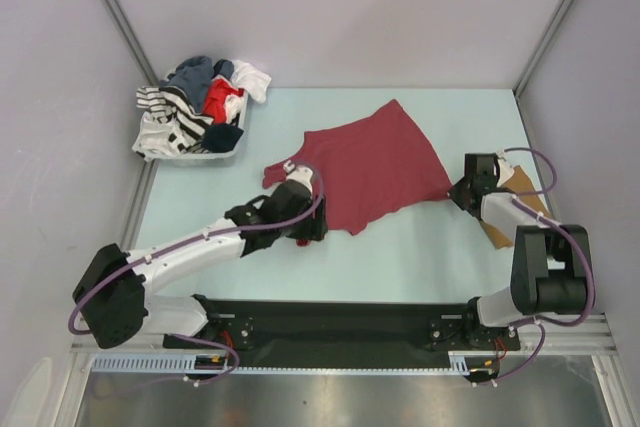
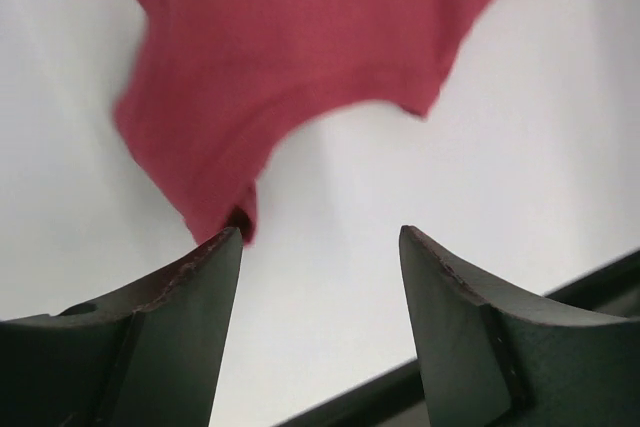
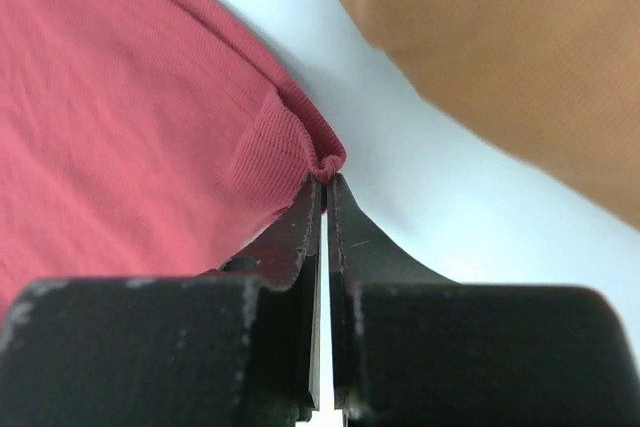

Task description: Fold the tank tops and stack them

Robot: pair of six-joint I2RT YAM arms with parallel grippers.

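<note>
A dark maroon red tank top (image 1: 370,167) lies spread on the pale table, mid-right. My right gripper (image 1: 455,192) is shut on its right corner; the wrist view shows the jaws pinching the bunched hem (image 3: 328,162). A tan-brown tank top (image 1: 515,202) lies under the right arm, also in the right wrist view (image 3: 520,47). My left gripper (image 1: 312,219) is open at the red top's left strap end (image 2: 225,212); the strap tip lies below the left finger (image 2: 190,297), not held.
A white basket (image 1: 190,152) of mixed clothes stands at the back left. Metal frame posts rise at the back corners. A black rail (image 1: 340,322) runs along the near table edge.
</note>
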